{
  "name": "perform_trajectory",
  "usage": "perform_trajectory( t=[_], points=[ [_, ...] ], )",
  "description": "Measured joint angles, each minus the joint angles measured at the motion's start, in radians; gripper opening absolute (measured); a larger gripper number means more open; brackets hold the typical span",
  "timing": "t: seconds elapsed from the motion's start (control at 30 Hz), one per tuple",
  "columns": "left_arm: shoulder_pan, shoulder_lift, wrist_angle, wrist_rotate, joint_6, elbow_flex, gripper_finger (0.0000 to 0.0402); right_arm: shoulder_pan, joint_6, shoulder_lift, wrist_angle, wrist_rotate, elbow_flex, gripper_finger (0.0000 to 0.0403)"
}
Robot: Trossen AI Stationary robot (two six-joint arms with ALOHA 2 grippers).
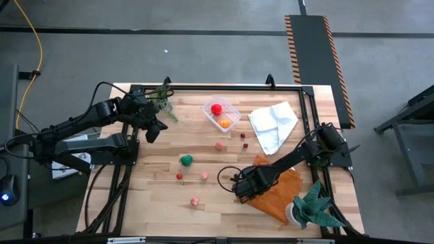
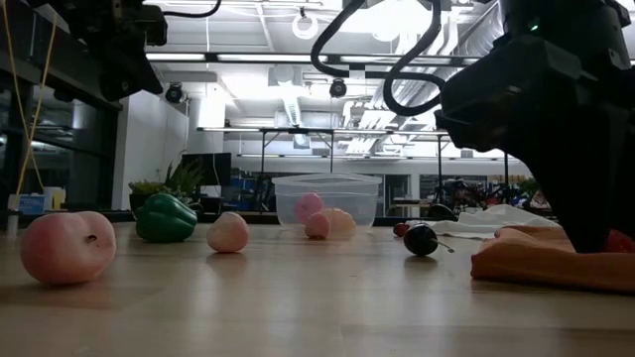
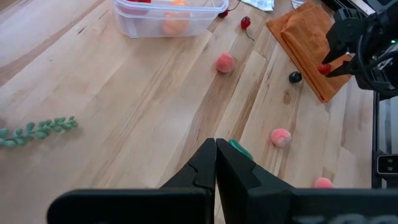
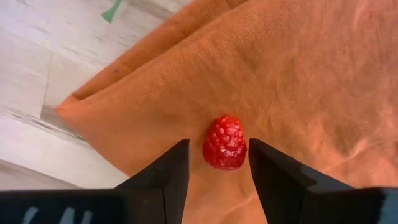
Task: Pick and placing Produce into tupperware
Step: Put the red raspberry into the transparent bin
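Observation:
The clear tupperware [image 1: 222, 114] stands at the far middle of the table and holds a red and an orange piece. A red raspberry [image 4: 225, 143] lies on the orange cloth [image 1: 274, 193] at the near right. My right gripper [image 4: 217, 146] is open, low over the cloth, with one finger on either side of the raspberry. I see no touch. A green pepper [image 1: 186, 160], pink peaches [image 1: 194, 201] and small red and dark pieces lie loose on the wood. My left gripper [image 3: 216, 146] is shut, holds nothing, and hangs above the far left of the table [image 1: 154, 132].
A white cloth [image 1: 272, 124] lies right of the tupperware. A potted plant [image 1: 312, 210] stands at the near right corner, close by my right arm, on its near side. A green sprig [image 1: 165, 105] lies at the far left. In the low view a dark cherry [image 2: 421, 239] sits left of the orange cloth.

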Motion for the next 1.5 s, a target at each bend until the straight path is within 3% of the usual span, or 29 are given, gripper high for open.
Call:
perform_trajectory(
  t=[0.3, 1.2, 1.5],
  points=[
    [0.000, 0.000, -0.001, 0.000, 0.000, 0.000, 0.0001, -0.005, -0.007, 0.000, -0.001, -0.004, 0.000, 0.0138],
    [0.000, 0.000, -0.010, 0.000, 0.000, 0.000, 0.0001, -0.006, -0.010, 0.000, -0.012, -0.016, 0.000, 0.0137],
    [0.000, 0.000, -0.010, 0.000, 0.000, 0.000, 0.0001, -0.006, -0.011, 0.000, -0.012, -0.015, 0.000, 0.0113]
  ],
)
